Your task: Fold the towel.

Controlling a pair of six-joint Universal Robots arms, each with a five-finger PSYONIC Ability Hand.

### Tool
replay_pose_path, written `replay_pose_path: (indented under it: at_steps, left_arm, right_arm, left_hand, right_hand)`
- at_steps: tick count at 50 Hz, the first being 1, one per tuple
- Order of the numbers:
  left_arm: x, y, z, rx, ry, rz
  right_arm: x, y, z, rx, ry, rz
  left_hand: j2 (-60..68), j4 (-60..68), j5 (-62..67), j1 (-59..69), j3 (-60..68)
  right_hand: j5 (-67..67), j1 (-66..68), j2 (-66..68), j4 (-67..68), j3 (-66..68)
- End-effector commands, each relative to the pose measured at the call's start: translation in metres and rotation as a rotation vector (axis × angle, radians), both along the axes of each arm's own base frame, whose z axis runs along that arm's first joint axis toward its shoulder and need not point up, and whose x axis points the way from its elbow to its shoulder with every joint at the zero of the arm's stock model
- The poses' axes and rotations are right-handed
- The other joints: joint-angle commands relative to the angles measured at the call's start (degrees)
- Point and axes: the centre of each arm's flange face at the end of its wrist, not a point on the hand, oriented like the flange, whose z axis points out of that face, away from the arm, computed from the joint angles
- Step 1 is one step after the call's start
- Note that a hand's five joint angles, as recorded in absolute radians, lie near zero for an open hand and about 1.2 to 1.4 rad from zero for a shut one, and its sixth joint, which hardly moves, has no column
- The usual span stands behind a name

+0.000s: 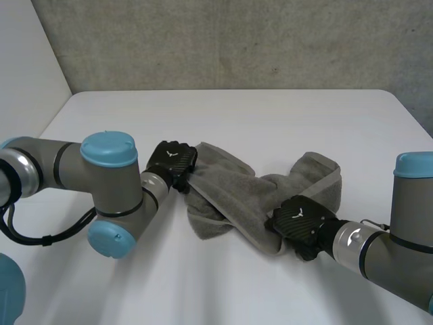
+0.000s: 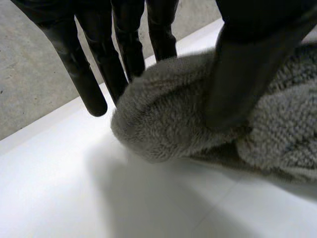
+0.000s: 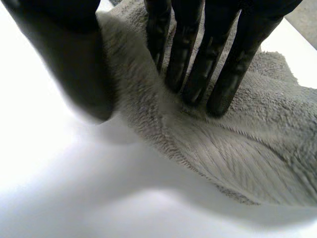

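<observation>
Head view: one towel (image 1: pixel 233 193), two hands (image 1: pixel 172 160) (image 1: pixel 302 221)

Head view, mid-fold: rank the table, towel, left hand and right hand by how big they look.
1. table
2. towel
3. right hand and left hand: nearly alike. The right one looks slightly bigger but sits nearer the camera, so I won't rank them.

Towel (image 1: pixel 230 195) fluffy grey terry cloth; table (image 1: pixel 270 122) smooth, glossy white.
</observation>
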Motion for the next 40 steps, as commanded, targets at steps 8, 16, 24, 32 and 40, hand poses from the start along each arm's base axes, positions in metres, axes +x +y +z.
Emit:
replay_pose_path:
  at_steps: [8, 16, 24, 32, 40]
  left_arm:
    - [-0.009, -0.039, 0.080, -0.236, 0.121, 0.082]
    - [0.002, -0.076, 0.210, -0.584, 0.336, 0.250]
    - [0.039, -0.060, 0.307, -0.789, 0.479, 0.335]
    - [0.064, -0.050, 0.238, -0.570, 0.302, 0.362]
    - [0.064, -0.007, 0.112, -0.232, 0.098, 0.222]
  right_arm:
    - [0.031, -0.070, 0.111, -0.322, -0.261, -0.054]
    - [0.038, -0.123, 0.263, -0.736, -0.685, -0.164]
    - [0.022, -0.122, 0.328, -0.833, -0.991, -0.228]
    - [0.047, -0.116, 0.236, -0.460, -0.743, -0.078]
    - [0.044, -0.082, 0.118, -0.196, -0.384, -0.015]
  left_hand:
    - [26.1, 26.1, 27.0, 26.8, 26.6]
    - [26.1, 26.1, 27.0, 26.8, 26.6]
    - [26.1, 26.1, 27.0, 26.8, 26.6]
    - [26.1, 26.1, 27.0, 26.8, 26.6]
    - [26.1, 26.1, 27.0, 26.8, 26.6]
  right_hand:
    - [21.5, 21.2, 20.2, 22.0, 22.2]
    - [21.5, 21.2, 20.2, 22.0, 22.2]
    - [21.5, 21.2, 20.2, 22.0, 22.2]
    - [21.5, 21.2, 20.2, 22.0, 22.2]
    - [21.5, 21.2, 20.2, 22.0, 22.2]
